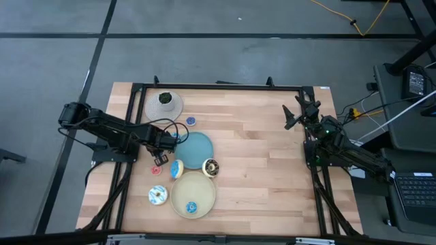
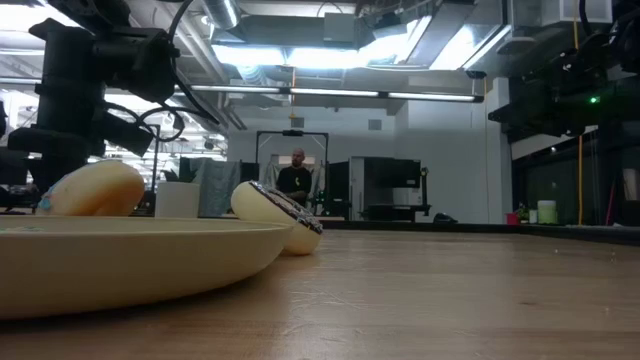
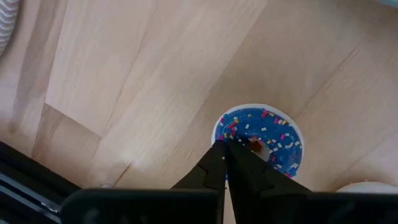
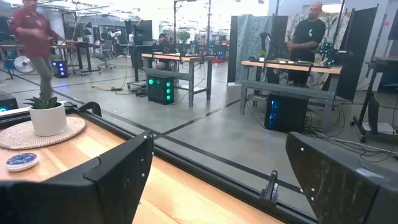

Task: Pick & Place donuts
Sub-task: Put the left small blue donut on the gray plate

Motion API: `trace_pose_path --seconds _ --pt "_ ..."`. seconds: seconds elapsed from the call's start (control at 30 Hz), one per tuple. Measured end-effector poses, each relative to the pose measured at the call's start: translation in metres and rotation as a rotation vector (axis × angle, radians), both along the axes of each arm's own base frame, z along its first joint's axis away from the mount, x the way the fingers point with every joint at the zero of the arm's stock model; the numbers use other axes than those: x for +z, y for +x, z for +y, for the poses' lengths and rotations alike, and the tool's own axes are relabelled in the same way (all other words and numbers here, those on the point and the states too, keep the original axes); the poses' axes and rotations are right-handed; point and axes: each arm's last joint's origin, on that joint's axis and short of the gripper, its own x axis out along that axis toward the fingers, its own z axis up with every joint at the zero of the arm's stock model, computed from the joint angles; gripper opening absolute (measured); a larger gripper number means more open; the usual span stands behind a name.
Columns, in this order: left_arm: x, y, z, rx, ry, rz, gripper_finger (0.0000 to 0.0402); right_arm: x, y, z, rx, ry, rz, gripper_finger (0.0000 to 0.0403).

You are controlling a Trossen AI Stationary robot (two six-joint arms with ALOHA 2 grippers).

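1. The left gripper (image 1: pixel 162 144) is low over the tabletop (image 1: pixel 272 177), just beside the left edge of the blue plate (image 1: pixel 197 151). In the left wrist view its fingers (image 3: pixel 214 171) are pressed together with no gap, their tips at the rim of a blue sprinkled donut (image 3: pixel 273 140) that lies flat on the wood. They touch its edge but do not hold it.
2. The right gripper (image 1: pixel 300 112) hangs at the right side of the tabletop, well apart from all the donuts. In the right wrist view its fingers (image 4: pixel 121 168) stand wide apart with nothing between them.
3. A blue-and-orange donut (image 1: pixel 177 169) sits between the blue plate and the beige plate (image 1: pixel 197 187).
4. A chocolate-brown donut (image 1: pixel 211 167) leans at the lower right edge of the blue plate, touching the beige plate's rim.
5. A small blue donut (image 1: pixel 191 207) lies inside the beige plate.
6. A white-sprinkled donut (image 1: pixel 157 195) lies on the wood just left of the beige plate.
7. A tiny red donut (image 1: pixel 157 170) lies below the left gripper, and a tiny blue donut (image 1: pixel 191 121) lies near a round mat (image 1: pixel 153 109) that carries a small potted plant (image 1: pixel 165 99).
8. In the room beyond the tabletop, one person (image 4: pixel 308 37) stands by a workbench.
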Motion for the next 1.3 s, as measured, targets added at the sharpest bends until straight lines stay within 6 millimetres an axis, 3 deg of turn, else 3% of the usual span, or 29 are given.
trace_pose_path --seconds 0.47,0.9,1.3 --pt "0.011 -0.003 0.000 0.004 -0.031 -0.044 0.0004 0.000 0.000 0.000 0.000 0.000 0.000 0.0365" --pt "0.052 0.000 0.002 -0.018 -0.016 -0.064 0.0003 0.000 0.000 0.000 0.000 0.000 0.000 0.0365" --pt "0.105 -0.006 0.003 -0.065 -0.029 -0.101 0.0002 0.000 0.000 0.000 0.000 0.000 0.000 0.0365"
